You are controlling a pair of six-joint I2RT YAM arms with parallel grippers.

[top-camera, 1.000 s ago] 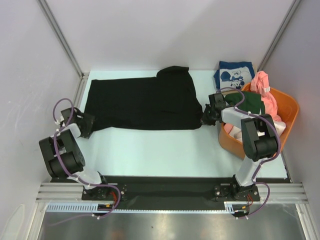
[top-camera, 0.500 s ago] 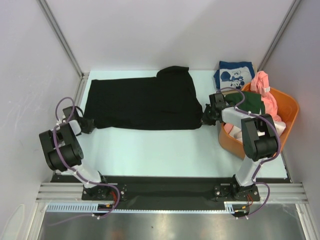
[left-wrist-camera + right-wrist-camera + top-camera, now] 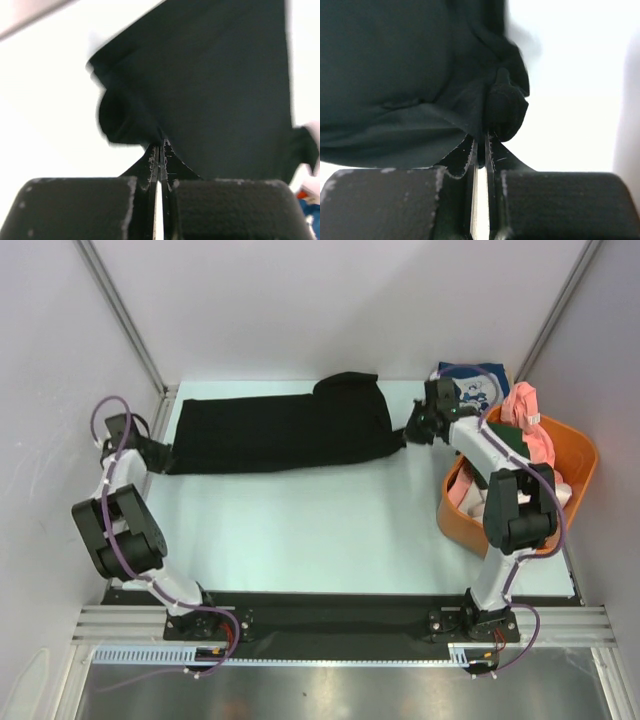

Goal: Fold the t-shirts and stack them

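Observation:
The large black t-shirt (image 3: 280,430) lies stretched as a narrow band across the far half of the table. My left gripper (image 3: 152,452) is shut on its near-left corner, and in the left wrist view a pinch of black cloth (image 3: 155,135) sits between the closed jaws. My right gripper (image 3: 412,433) is shut on the shirt's right corner, where bunched black cloth (image 3: 502,107) is clamped. A navy t-shirt (image 3: 468,388) with white print lies at the far right. Pink (image 3: 530,425) and dark green (image 3: 506,443) tees lie in the orange basket (image 3: 580,455).
The basket stands against the right wall, partly behind my right arm. Metal frame posts rise at the far left and far right corners. White walls close the table on three sides.
My left gripper shut on the shirt's near-left corner. Both grippers moved away from me with the near edge, so the black shirt now lies as a narrower band.

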